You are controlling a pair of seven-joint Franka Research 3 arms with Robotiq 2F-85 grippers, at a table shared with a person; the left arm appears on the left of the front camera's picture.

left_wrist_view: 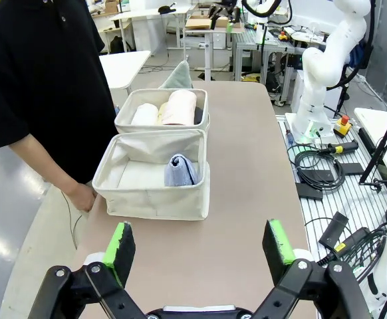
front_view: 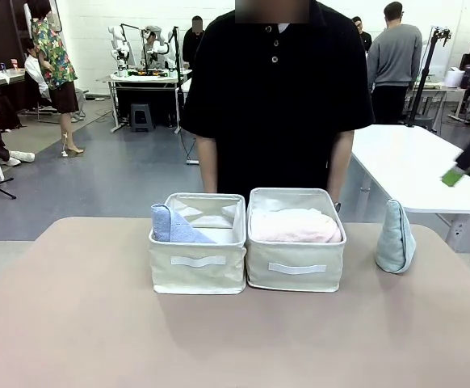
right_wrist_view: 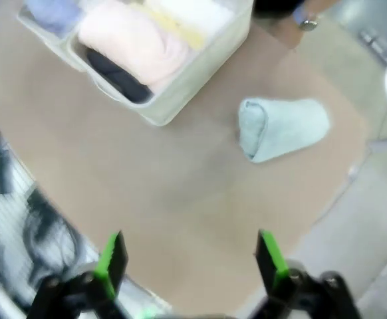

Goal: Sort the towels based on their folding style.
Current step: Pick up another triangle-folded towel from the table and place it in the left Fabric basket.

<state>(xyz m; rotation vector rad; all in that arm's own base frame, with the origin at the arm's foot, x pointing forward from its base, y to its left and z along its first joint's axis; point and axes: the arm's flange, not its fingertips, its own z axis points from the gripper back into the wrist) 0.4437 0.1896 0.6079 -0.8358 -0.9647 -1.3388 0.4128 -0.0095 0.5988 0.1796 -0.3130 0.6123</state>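
My left gripper [left_wrist_view: 200, 244] and right gripper [right_wrist_view: 190, 256] are spread wide, empty. The mint cone towel [right_wrist_view: 283, 128] looks soft, light, squashy; I would pinch its fat middle gently.

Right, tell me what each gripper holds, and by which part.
Nothing is held. The left gripper and the right gripper both hang open with empty jaws; the mint-green cone towel sits untouched on the table.

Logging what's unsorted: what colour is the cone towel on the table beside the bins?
The cone towel is pale mint-green, clearest in the front view.
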